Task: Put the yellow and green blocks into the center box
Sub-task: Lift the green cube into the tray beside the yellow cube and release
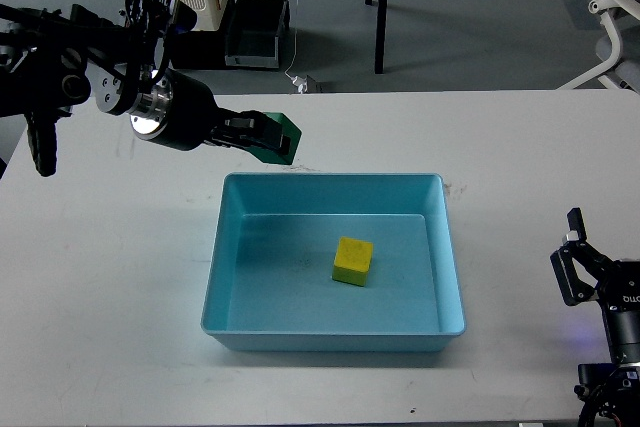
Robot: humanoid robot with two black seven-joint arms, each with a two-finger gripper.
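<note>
The light-blue tray sits in the middle of the white table. The yellow block lies inside it, near the middle of its floor. My left gripper is shut on the dark green block and holds it in the air just beyond the tray's far left rim. My right gripper is at the lower right, away from the tray, with its fingers apart and nothing between them.
The white table ends at a far edge behind the tray. Beyond it on the floor are a white and black machine, a black post and a white office chair.
</note>
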